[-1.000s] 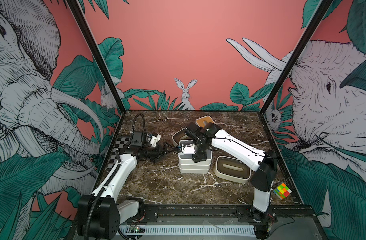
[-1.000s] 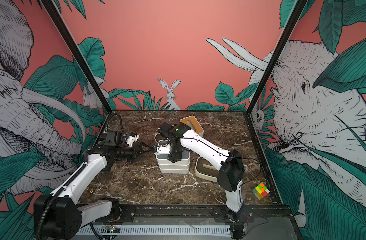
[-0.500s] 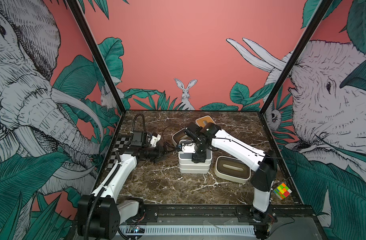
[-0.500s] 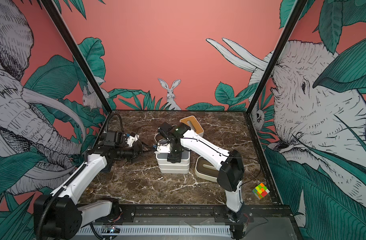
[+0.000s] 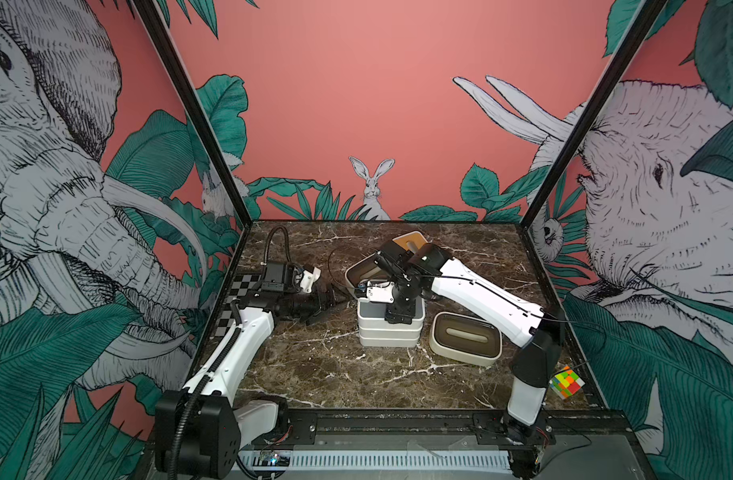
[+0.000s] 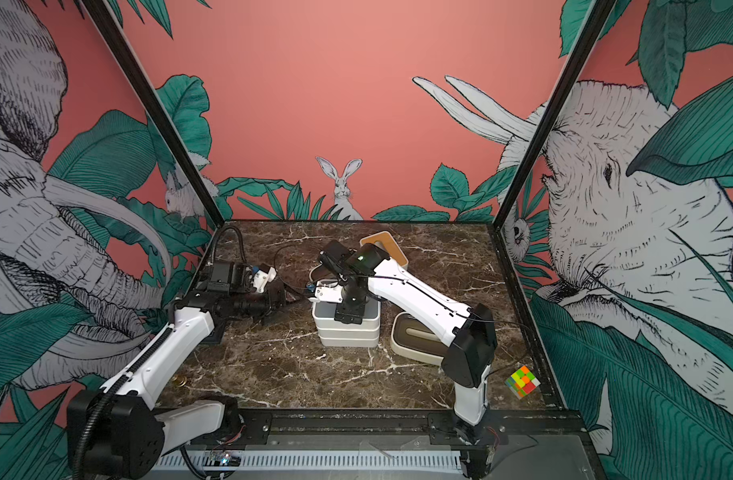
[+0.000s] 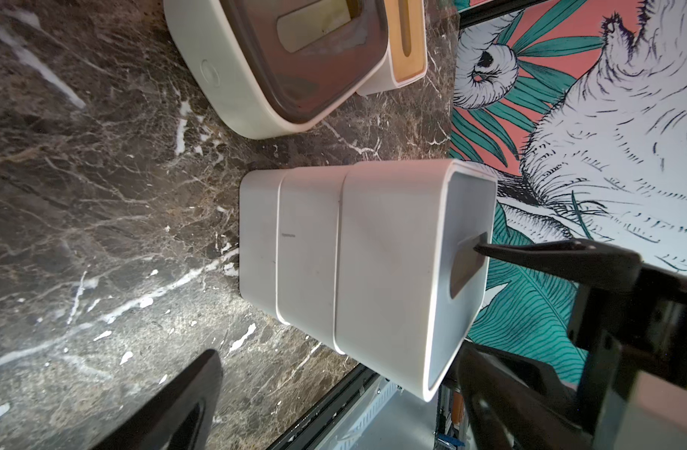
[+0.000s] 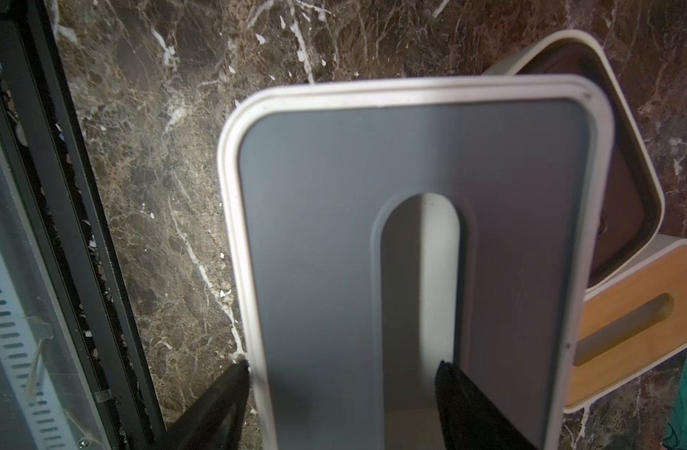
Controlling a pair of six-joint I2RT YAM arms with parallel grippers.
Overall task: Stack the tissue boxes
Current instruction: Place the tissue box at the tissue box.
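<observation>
Marble tabletop (image 5: pixel 335 374) in both top views carries a three-high stack (image 5: pixel 387 338) of tissue boxes near its centre. The right gripper (image 5: pixel 399 318) is planted on the top box (image 5: pixel 371 320), and the left gripper (image 5: pixel 321 309) stands at the stack's 9 o'clock, near but apart, jaws spread and empty. Three boxes lie loose: a brown-lidded box (image 5: pixel 466 338) just beside the stack at 3 o'clock, a second brown-lidded box (image 5: pixel 356 272) at 11 o'clock, and a bamboo-lidded box (image 5: pixel 412 240) between 12 and 1 o'clock. The left wrist view faces a short end of the stack, three shells one upon another, and shows one right finger (image 7: pixel 528 253) dipped into the slot with its partner outside the wall. The right wrist view looks down on the grey lid (image 8: pixel 314 233). The slot (image 8: pixel 419 292) faces straight up. One finger (image 8: pixel 470 409) sits inside it, on the side away from its partner, and the other (image 8: pixel 217 409) hangs just outside the rim, so the pincer is spread and pinches nothing. The top box's long axis, like the slot's, runs 9 to 3 o'clock across the table. I judge the third box set down and being let go, half the task done. The next move calls for a straight lift so the inner finger clears the slot without dragging the lid, then a reach to the 3 o'clock box, whose long axis lies nearly the same way.
</observation>
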